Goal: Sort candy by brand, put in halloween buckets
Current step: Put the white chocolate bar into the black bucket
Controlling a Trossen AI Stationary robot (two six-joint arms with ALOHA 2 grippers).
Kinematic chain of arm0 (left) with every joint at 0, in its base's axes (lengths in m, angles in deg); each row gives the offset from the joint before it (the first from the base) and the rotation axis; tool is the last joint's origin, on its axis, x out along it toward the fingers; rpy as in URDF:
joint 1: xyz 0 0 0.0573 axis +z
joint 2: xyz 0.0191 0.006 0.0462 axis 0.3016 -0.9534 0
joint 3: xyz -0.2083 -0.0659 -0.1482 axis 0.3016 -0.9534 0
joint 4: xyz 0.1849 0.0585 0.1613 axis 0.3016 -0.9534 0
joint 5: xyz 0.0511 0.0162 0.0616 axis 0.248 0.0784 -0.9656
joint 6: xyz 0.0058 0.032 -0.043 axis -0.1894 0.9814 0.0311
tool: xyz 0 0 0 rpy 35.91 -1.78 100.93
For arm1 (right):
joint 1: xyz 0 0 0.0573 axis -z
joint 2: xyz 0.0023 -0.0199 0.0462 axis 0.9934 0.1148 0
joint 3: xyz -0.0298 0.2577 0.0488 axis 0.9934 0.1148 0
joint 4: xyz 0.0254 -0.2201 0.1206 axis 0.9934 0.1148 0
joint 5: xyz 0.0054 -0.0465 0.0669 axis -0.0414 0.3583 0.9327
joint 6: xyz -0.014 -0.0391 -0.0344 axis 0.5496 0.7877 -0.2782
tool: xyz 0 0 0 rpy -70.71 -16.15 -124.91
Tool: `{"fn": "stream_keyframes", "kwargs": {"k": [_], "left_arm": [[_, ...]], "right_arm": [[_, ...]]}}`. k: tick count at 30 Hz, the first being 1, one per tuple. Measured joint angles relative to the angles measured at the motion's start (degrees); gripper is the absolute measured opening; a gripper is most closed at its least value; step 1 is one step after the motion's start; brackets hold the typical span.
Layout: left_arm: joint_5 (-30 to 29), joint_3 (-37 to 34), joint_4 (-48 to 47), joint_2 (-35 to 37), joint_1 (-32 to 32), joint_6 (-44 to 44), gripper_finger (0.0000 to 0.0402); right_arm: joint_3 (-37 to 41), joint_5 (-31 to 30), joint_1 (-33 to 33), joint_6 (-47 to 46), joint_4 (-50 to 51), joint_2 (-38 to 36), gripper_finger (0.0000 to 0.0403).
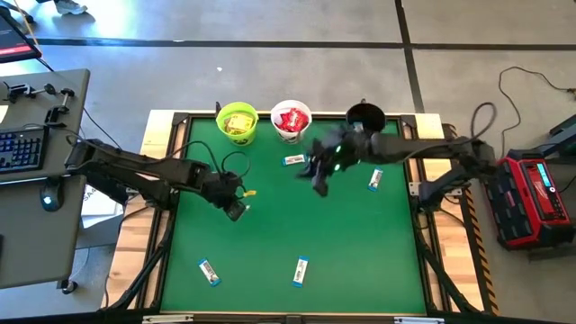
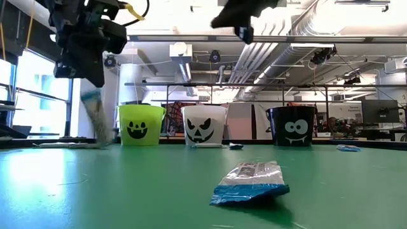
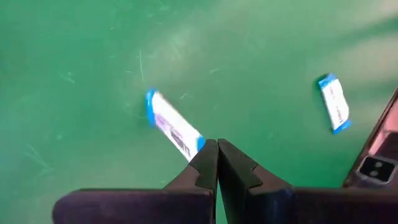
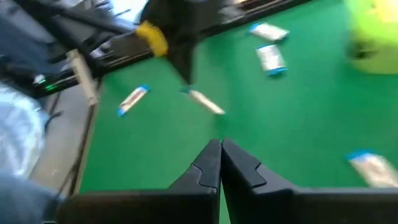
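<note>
Several blue-and-white bars (image 1: 209, 271) lie scattered on the green table (image 1: 270, 234), well apart from each other. At the far edge stand the lime green bucket (image 1: 238, 122) with yellow packets, the white bucket (image 1: 291, 121) with red packets, and the black bucket (image 1: 365, 116). A keyboard (image 1: 20, 148) sits on a side desk. The left gripper (image 1: 236, 209) hangs over the table's left part, fingers pressed together. The right gripper (image 1: 319, 180) reaches toward the middle, fingers also pressed together and holding nothing.
</note>
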Motion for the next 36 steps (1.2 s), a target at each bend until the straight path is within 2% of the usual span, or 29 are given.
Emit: {"fn": "stream_keyframes", "kwargs": {"k": [4, 10, 14, 18, 22, 26, 28, 36], "left_arm": [[0.17, 0.00, -1.18, 0.28, 0.04, 3.97, 0.0000], [0.47, 0.00, -2.15, 0.27, 0.01, 9.53, 0.0000], [-0.34, 0.00, -2.11, 0.28, -1.79, 20.11, 0.0000], [-0.91, -1.43, -2.04, 0.26, -3.32, 30.48, 0.0019], [-0.37, -4.55, -0.96, -0.20, -1.11, 28.09, 0.0063], [6.80, -9.65, 6.11, -0.83, 3.15, 22.15, 0.0107], [8.33, -12.21, 9.74, -0.79, 4.90, 20.19, 0.0123], [12.11, -17.20, 19.90, -1.82, 9.42, 18.58, 0.0140]], "right_arm": [[0.00, -3.00, -5.60, -3.23, -4.18, 5.19, 0.0020], [0.00, -5.62, -10.15, -3.56, -13.10, 14.04, 0.0100], [0.00, -6.13, -11.03, -6.16, -15.23, 16.83, 0.0146], [0.00, -9.27, -11.68, -7.45, -15.29, 16.60, 0.0169], [0.00, -9.68, -11.80, -9.27, -15.25, 16.22, 0.0172], [0.00, -9.69, -11.80, -10.32, -15.14, 16.22, 0.0172], [-0.02, -9.73, -11.80, -10.30, -15.46, 16.22, 0.0172], [-0.04, -9.71, -11.80, -10.30, -15.99, 16.22, 0.0172]]}}
